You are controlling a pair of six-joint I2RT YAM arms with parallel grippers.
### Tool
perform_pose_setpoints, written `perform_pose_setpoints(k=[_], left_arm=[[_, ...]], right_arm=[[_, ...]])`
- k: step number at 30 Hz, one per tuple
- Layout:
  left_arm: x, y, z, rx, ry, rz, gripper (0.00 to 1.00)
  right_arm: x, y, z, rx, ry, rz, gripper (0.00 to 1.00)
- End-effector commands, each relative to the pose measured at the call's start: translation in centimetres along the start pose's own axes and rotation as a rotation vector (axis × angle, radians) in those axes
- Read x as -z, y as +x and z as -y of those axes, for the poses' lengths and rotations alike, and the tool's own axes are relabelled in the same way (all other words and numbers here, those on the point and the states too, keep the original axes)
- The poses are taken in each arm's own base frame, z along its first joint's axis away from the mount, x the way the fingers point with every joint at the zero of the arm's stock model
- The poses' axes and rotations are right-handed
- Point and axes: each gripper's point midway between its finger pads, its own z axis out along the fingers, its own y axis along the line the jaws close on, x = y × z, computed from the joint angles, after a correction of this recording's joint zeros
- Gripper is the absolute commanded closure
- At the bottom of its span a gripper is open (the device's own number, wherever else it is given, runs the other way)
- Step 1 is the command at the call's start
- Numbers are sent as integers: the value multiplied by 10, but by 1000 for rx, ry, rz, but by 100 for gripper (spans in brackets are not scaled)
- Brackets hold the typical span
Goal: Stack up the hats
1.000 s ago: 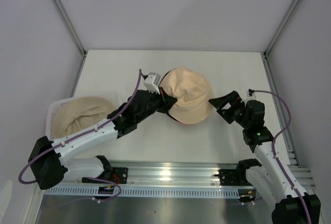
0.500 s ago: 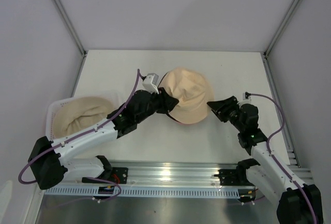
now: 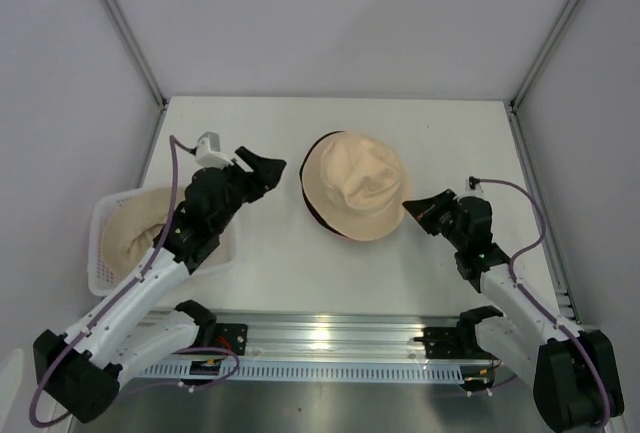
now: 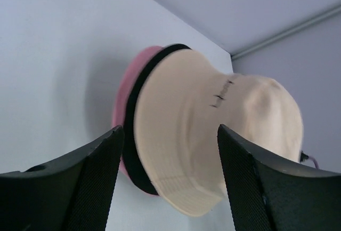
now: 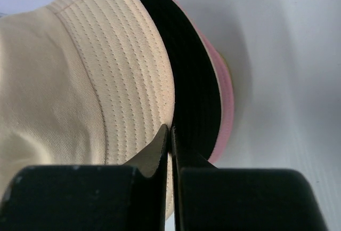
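A beige hat (image 3: 358,181) lies on top of a stack in the middle of the table. Under it a black hat (image 5: 193,92) and a pink hat (image 5: 226,100) show only as brim edges. Another beige hat (image 3: 150,225) lies in the white basket (image 3: 100,271) at the left. My left gripper (image 3: 264,167) hangs open to the left of the stack, apart from it, and sees the stack between its fingers (image 4: 90,177). My right gripper (image 3: 410,207) is shut, its tips at the stack's right brim, where the beige and black brims meet (image 5: 170,130).
The enclosure's grey walls and metal posts (image 3: 125,28) ring the white table (image 3: 450,133). The arms' mounting rail (image 3: 330,338) runs along the near edge. Bare table lies behind and to the right of the stack.
My left gripper opened, let go of the beige hat and drew back left toward the basket. The right gripper lowered a little and shut at the stack's right brim.
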Motion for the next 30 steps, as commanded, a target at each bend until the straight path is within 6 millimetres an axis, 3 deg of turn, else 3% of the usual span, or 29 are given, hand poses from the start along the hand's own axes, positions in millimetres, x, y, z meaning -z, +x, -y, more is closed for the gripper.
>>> perform_pose_setpoints(k=[1,3,4,6,7,9,10,11,15,22,30], left_arm=[[-10,-7,-17,124,36,20,27],[-22,-11,-34,147,-2,22,29],[-26,-16,-24,159,53,17,30],[-39,-9,-24,168,102,-30,33],[-43,-16,-10,180,162,-23,34],[-58,-2,-5,180,201,-100,37],[-62,-8,8,192,245,-100,39],[-65,-1,13,195,278,-139,40],[-83,12,20,246,339,-204,43],[-98,33,14,250,345,-269,45],[-115,46,-13,181,245,-271,45]], right_arm=[[-9,-9,-4,93,-10,29,100],[-16,-7,4,113,16,16,100],[-19,-7,7,135,27,11,100],[-26,-4,12,150,50,-19,100],[-27,-4,10,155,44,-25,100],[-31,-5,5,169,29,-28,100],[-32,-8,1,176,23,-24,100],[-32,-10,0,187,26,-19,100],[-32,-16,-3,217,50,-14,100],[-31,-20,-5,230,59,-2,100],[-33,-20,-6,239,67,-15,100]])
